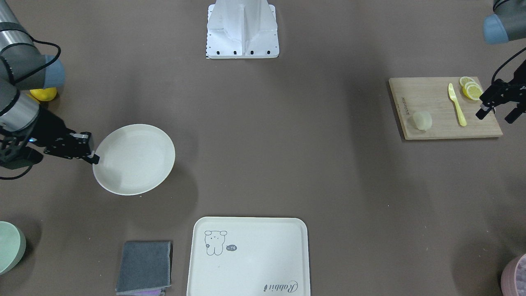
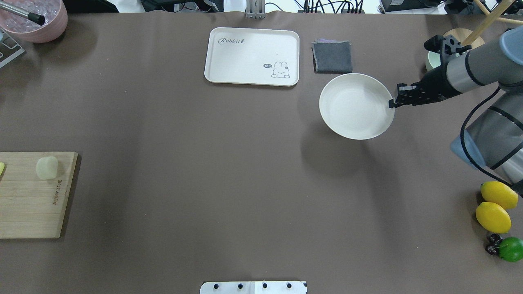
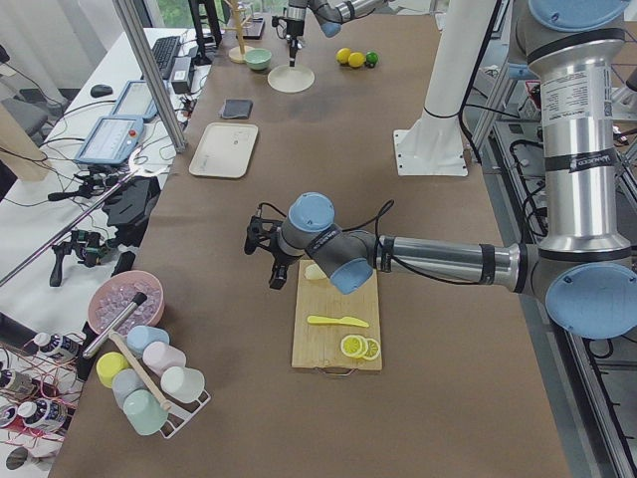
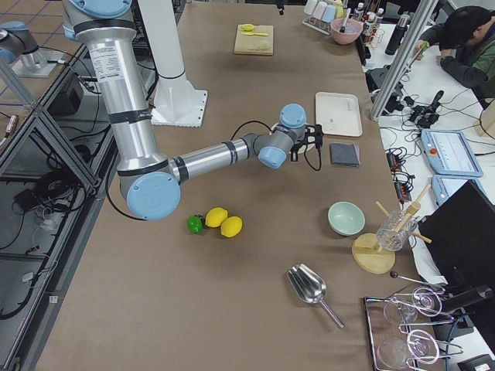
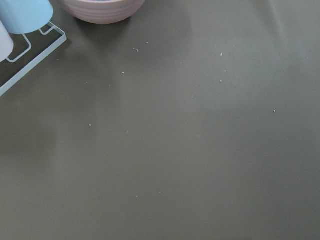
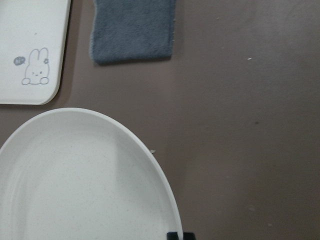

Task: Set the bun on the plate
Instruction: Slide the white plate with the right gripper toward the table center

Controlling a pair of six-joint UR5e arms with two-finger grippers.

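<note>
Tray (image 1: 254,263) with rabbit drawing: nearest the front-facing camera, well apart from the wooden board (image 1: 435,98). Bun (image 1: 422,121): lying on the board, nothing touching it. Left tool (image 1: 494,118): fingers spread, empty, hanging by the board's edge near the lemon slices (image 1: 471,88). Plate (image 1: 135,160): well apart from the board, across the surface (image 1: 287,144). Right tool (image 1: 93,157): clamped on the plate's rim.

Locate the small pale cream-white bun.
In the overhead view the rounded cream-white bun lies on the wooden cutting board at the table's left edge, beside a yellow plastic knife.
</note>
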